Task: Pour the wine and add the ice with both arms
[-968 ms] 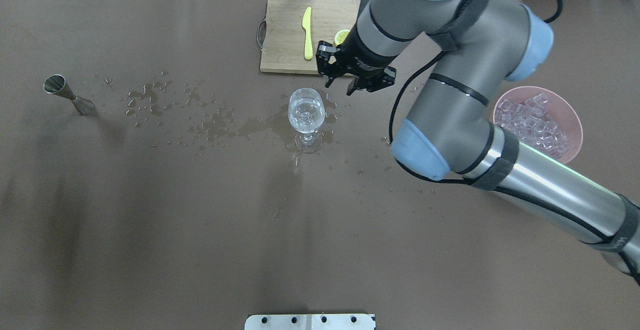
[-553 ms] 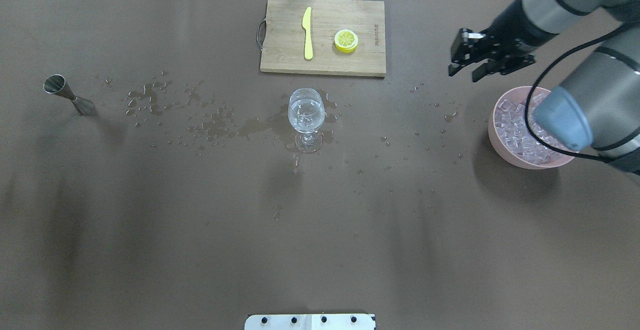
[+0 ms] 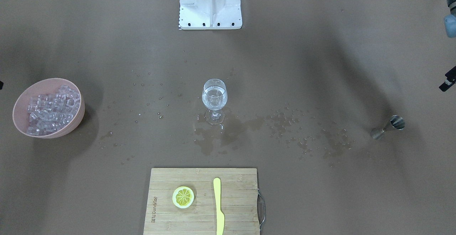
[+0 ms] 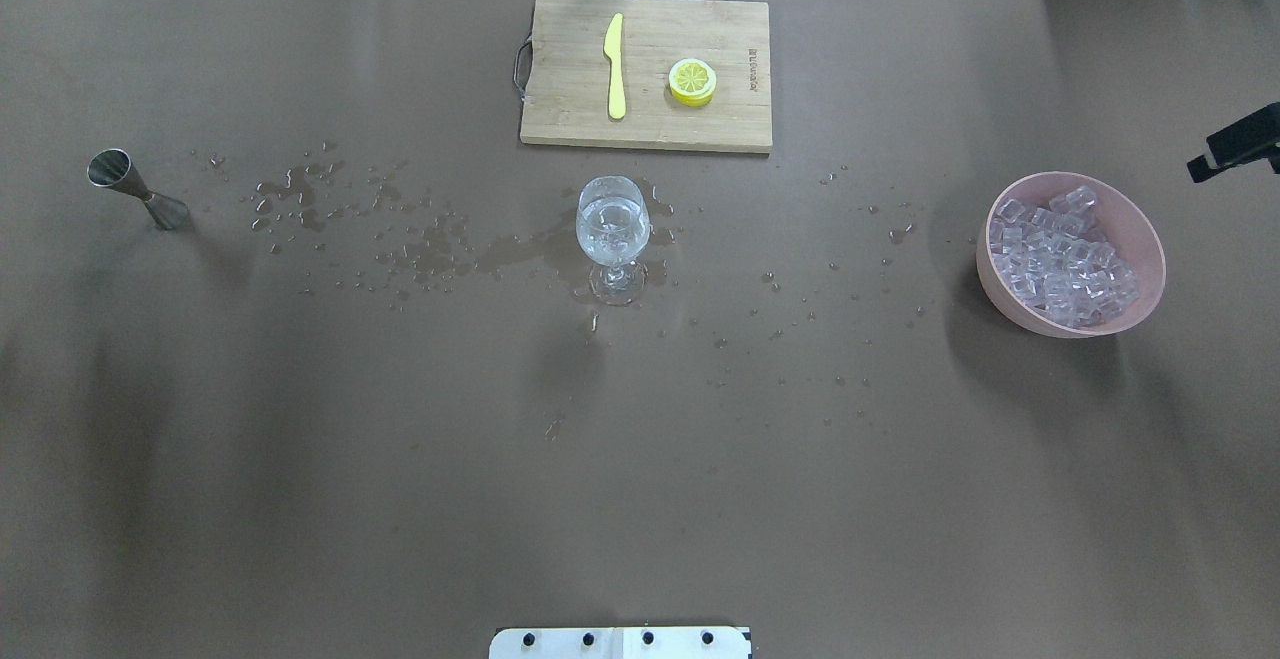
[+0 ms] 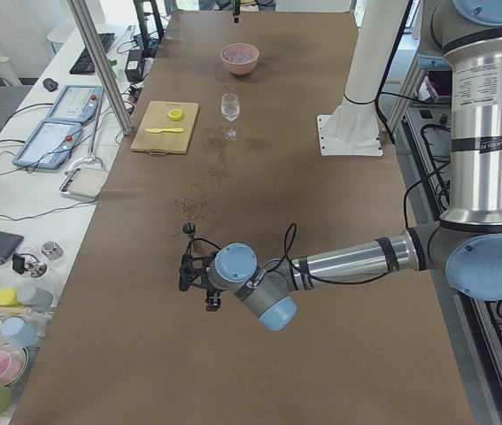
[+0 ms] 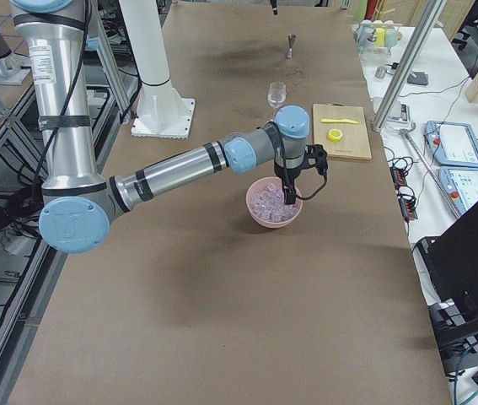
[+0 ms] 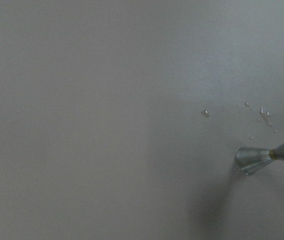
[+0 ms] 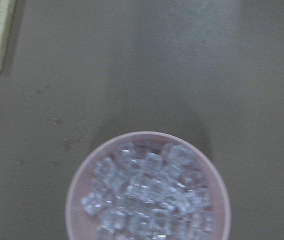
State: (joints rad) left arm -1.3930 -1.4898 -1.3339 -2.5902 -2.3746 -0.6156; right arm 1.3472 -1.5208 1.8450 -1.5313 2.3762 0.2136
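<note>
The wine (image 4: pixel 612 222) sits in the stemmed glass (image 4: pixel 616 281) at mid-frame of the overhead view, unmoved. The ice (image 4: pixel 1065 254) is heaped in the pink bowl (image 4: pixel 1003 297) at the right, now fully uncovered. The right gripper (image 4: pixel 1232 146), which a moment ago hung in the upper right just beyond the bowl, has drawn off to the right edge. Only a black tip shows there, but the gripper is spread. The left gripper (image 5: pixel 196 282) hovers near the jigger (image 5: pixel 189 228); it is spread too.
</note>
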